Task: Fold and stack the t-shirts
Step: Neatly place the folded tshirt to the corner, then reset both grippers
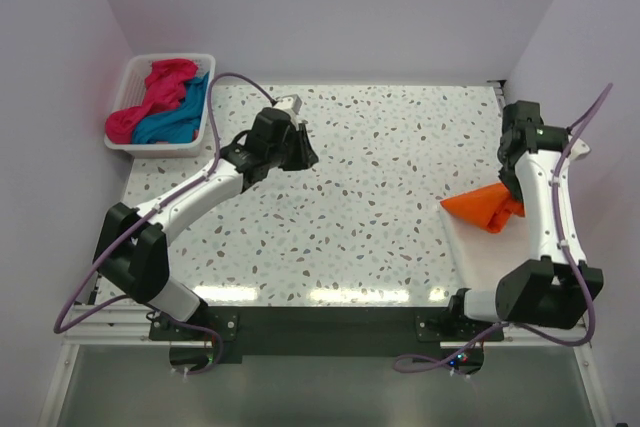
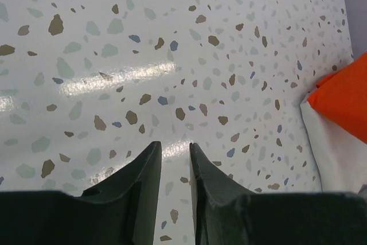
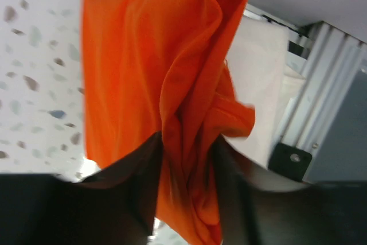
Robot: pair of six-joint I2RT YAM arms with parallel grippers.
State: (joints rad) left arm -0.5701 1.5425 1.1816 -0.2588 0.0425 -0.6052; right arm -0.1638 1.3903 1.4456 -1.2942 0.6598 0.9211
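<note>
The bright orange t-shirt point(image 1: 485, 209) is bunched up at the right side of the table, partly over a white sheet point(image 1: 482, 255). My right gripper point(image 1: 512, 187) is opening on a fold of it; in the right wrist view the cloth point(image 3: 143, 55) hangs between the jaws point(image 3: 186, 142). The magenta-pink t-shirt point(image 1: 165, 80) and the teal-blue t-shirt point(image 1: 176, 122) lie crumpled in the basket. My left gripper point(image 1: 304, 152) hovers over the bare table's middle-left, jaws nearly together and empty point(image 2: 174, 144). A corner of the orange shirt point(image 2: 344, 98) shows at its right.
The white slatted basket point(image 1: 160, 150) stands at the back left corner. The white sheet point(image 2: 332, 153) lies flat along the right edge near the table's front. Walls close in the left, back and right sides. A metal frame point(image 3: 332, 84) runs by the right edge.
</note>
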